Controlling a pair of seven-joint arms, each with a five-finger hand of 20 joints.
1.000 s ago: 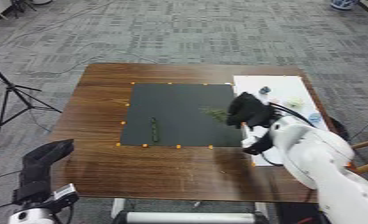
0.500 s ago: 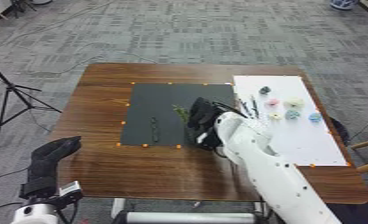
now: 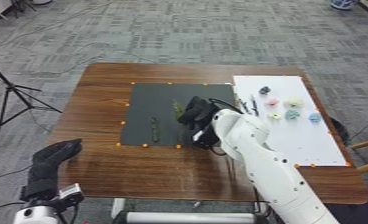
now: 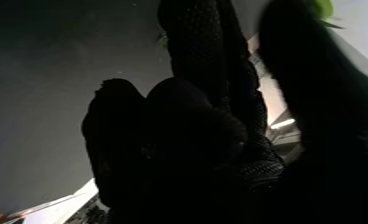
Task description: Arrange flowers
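In the head view my right hand (image 3: 196, 114) is over the right half of the black mat (image 3: 163, 91), curled round a leafy green sprig (image 3: 178, 106) whose tip points toward the far edge. A second green stem (image 3: 155, 129) lies lengthwise on the mat, left of that sprig. My left hand (image 3: 52, 156) stays off the table's left edge with relaxed fingers. The right wrist view has my right hand (image 4: 194, 130) with some fingers bent and others extended, and a bit of green leaf (image 4: 323, 9) beyond them.
On the white board (image 3: 296, 145) at the right are a pink flower (image 3: 273, 101), a cream flower (image 3: 293, 101), a yellow flower (image 3: 275, 115), a teal flower (image 3: 291, 114), a blue flower (image 3: 315, 117), a dark flower (image 3: 265, 90) and dark stems (image 3: 254, 106). Orange markers line the mat.
From the mat's right edge, my right hand has moved left with the sprig, then slightly away from the robot. The flowers it was covering are uncovered. My left hand has barely shifted.
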